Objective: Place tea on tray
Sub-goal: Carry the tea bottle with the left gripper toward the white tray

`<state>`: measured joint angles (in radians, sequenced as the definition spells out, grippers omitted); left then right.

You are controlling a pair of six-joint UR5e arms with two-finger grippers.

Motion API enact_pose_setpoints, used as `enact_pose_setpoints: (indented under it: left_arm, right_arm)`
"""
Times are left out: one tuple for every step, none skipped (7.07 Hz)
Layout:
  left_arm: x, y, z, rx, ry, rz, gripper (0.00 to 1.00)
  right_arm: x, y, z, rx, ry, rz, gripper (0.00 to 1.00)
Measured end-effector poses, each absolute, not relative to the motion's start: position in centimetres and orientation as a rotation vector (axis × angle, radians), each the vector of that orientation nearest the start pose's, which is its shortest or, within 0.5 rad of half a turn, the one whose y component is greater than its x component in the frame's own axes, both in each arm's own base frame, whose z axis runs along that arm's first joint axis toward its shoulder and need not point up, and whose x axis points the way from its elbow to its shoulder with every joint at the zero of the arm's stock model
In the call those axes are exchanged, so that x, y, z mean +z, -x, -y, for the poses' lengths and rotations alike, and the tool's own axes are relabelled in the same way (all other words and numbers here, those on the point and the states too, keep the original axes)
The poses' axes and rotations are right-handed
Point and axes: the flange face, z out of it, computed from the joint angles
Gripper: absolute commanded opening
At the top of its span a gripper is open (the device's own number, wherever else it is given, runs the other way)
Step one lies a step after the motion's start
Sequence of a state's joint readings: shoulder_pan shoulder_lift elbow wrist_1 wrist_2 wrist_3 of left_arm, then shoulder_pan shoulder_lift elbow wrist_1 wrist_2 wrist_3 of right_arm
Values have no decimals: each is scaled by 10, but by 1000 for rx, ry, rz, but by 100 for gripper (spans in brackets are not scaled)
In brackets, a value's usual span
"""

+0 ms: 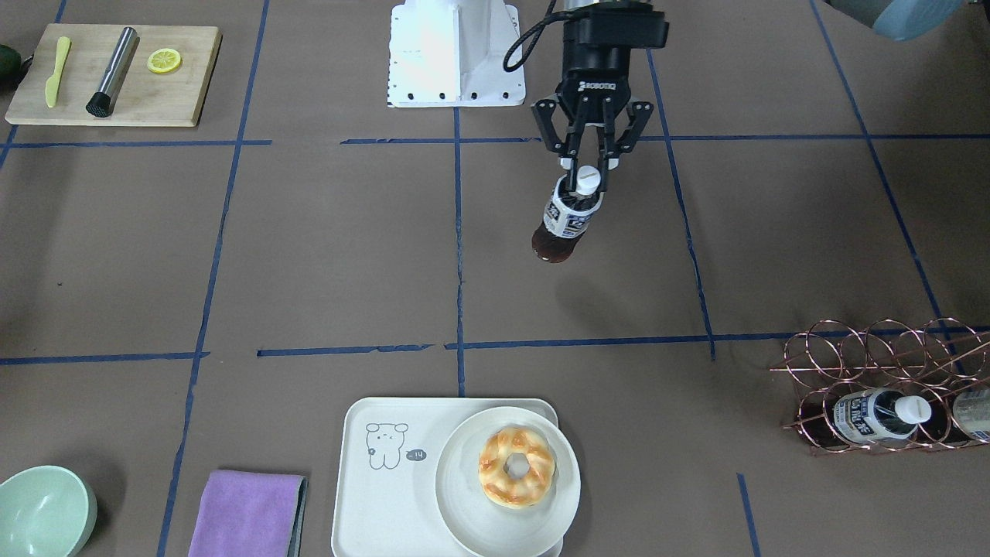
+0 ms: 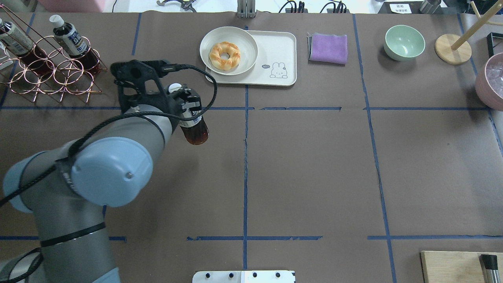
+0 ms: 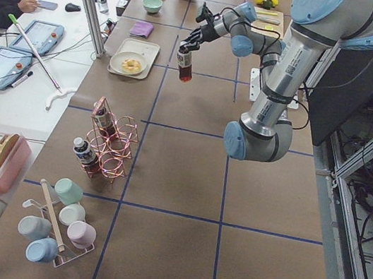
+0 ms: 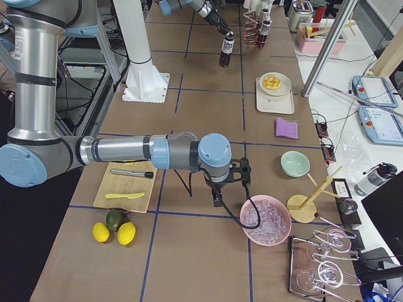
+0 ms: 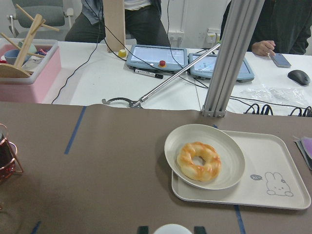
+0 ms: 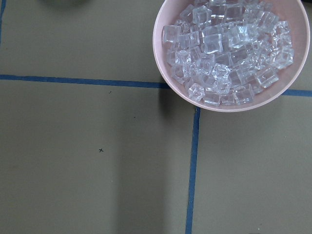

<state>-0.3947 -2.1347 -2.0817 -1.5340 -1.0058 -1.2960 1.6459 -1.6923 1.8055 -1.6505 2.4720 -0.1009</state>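
My left gripper (image 1: 588, 182) is shut on the neck of the tea (image 1: 565, 223), a small bottle of dark liquid with a white cap. It holds the tea tilted in the air above the table, well short of the tray (image 1: 387, 495). The tea also shows in the overhead view (image 2: 195, 133) and the left side view (image 3: 183, 64). The cream tray with its animal drawing (image 2: 279, 55) shows ahead in the left wrist view (image 5: 275, 161). My right gripper (image 4: 217, 199) hangs beside a pink bowl; it is open.
A round white plate (image 1: 464, 495) with a doughnut (image 1: 517, 466) covers half the tray. A copper rack (image 2: 51, 74) holds other bottles. A purple cloth (image 2: 328, 48), a green bowl (image 2: 404, 41), a pink bowl of ice (image 6: 234, 53) and a cutting board (image 1: 116, 77) stand around.
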Motion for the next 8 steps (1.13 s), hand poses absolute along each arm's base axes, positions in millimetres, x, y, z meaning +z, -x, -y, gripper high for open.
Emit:
enact_pose_setpoints:
  left_arm:
    - [121, -451, 382, -412, -820, -788, 0]
    - [110, -471, 386, -426, -817, -791, 0]
    - [103, -483, 390, -435, -816, -799, 0]
    - [99, -490, 389, -436, -814, -811, 0]
    - [98, -499, 385, -430, -810, -820, 0]
    - [99, -509, 386, -432, -807, -820, 0]
    - [98, -521, 388, -437, -804, -816, 0]
    - [98, -530, 386, -438, -805, -814, 0]
  right_arm:
    - [598, -88, 434, -38, -110, 897, 100]
    - [599, -88, 434, -38, -110, 898, 100]
    - [599, -88, 434, -38, -109, 899, 100]
    - [599, -88, 434, -38, -109, 899, 100]
    - [599, -88, 434, -38, -109, 899, 100]
    - [599, -88, 433, -37, -108, 899, 100]
    - [599, -88, 433, -37, -108, 899, 100]
    - [600, -88, 433, -36, -107, 899, 100]
